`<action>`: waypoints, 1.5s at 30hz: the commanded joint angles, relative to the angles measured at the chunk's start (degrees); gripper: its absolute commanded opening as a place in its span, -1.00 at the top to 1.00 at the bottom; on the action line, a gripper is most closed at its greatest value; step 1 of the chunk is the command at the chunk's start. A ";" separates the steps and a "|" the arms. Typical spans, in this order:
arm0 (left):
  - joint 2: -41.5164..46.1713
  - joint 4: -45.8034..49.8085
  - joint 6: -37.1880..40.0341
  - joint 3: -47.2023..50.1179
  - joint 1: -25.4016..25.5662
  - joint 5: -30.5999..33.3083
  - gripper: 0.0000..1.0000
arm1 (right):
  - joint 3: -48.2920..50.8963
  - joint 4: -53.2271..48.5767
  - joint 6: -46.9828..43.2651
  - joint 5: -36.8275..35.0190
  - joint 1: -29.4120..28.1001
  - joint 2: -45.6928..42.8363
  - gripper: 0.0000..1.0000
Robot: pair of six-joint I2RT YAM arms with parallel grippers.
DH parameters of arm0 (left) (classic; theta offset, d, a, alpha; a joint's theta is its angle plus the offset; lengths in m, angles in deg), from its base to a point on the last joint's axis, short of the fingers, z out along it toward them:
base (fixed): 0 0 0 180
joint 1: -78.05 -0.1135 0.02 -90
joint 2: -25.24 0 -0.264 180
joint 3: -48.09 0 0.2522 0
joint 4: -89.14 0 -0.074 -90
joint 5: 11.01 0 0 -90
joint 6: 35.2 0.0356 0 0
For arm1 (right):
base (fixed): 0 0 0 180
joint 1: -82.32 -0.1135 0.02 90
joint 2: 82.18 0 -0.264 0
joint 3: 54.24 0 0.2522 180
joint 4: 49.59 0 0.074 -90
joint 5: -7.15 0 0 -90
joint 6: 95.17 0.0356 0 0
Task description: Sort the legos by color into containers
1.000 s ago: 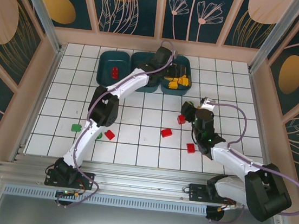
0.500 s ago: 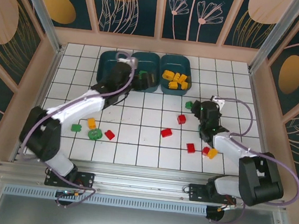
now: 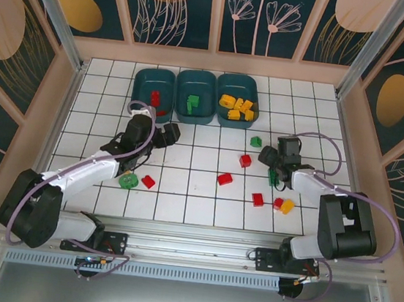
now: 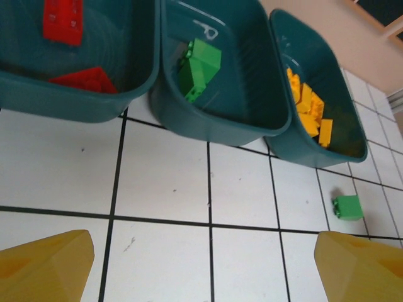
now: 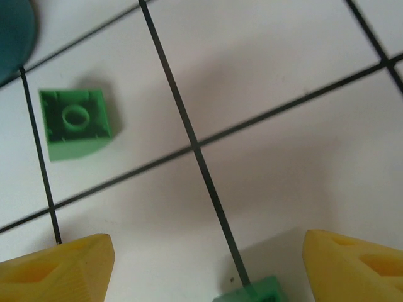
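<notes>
**Containers:** three dark teal tubs in a row at the middle of the far edge of the table point(image 3: 317, 113), side by side.
- Left container point(image 3: 156, 77): holds red legos point(image 3: 154, 98).
- Middle container point(image 3: 197, 83): holds green legos point(image 3: 191, 103).
- Right container point(image 3: 240, 83): holds yellow-orange legos point(image 3: 238, 107).

**Loose legos, right half of the table:**
- One green lego point(image 3: 255, 141) lies near the right container.
- A red lego point(image 3: 245, 160) and another red lego point(image 3: 225, 179) lie toward the middle.
- A red pair point(image 3: 257, 199) sits closer to the near edge, with an orange lego point(image 3: 287, 206) just beside its right piece.

**Loose legos, left half:** a green piece point(image 3: 128, 180) and a red piece point(image 3: 148, 181) lie just beside each other, toward the near edge.

**Left gripper** point(image 3: 166, 132): over bare tiles, just on the near side of the left and middle containers. Its yellow fingers point(image 4: 44, 264) stand wide apart with nothing between them.

**Right gripper** point(image 3: 269, 159): over the right half of the table, near the loose green lego. Its jaws are spread wide and hold nothing. In the wrist view a second green lego point(image 5: 252, 292) lies on the tile between the fingertips, clear of both.
</notes>
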 commanded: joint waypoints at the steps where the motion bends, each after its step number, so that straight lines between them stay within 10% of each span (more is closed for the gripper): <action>1: 1.19 -1.48 -0.70 -0.45 -0.30 0.28 -0.81 | 0.90 -2.76 0.99 2.50 0.19 -1.05 -0.57; 10: 2.63 -0.72 -0.36 -0.53 -0.28 0.12 -0.81 | 3.29 -3.79 2.94 9.78 -1.18 -4.23 -0.40; 21: 1.86 -0.58 0.11 -1.21 -0.32 -0.03 -0.81 | 1.01 -8.91 2.00 2.26 -5.77 -1.14 -0.29; 28: 3.29 0.28 1.13 -0.47 -0.28 1.67 -0.81 | 2.29 -6.70 2.16 -0.45 -6.05 -2.41 0.38; 36: 6.12 1.53 0.31 1.61 -0.91 8.19 -0.81 | -5.35 -6.63 1.61 -3.42 -10.09 -10.23 0.58; 45: 15.18 6.58 -7.34 10.58 -9.98 16.30 -0.97 | -34.26 5.92 -3.43 1.65 -21.59 17.11 0.58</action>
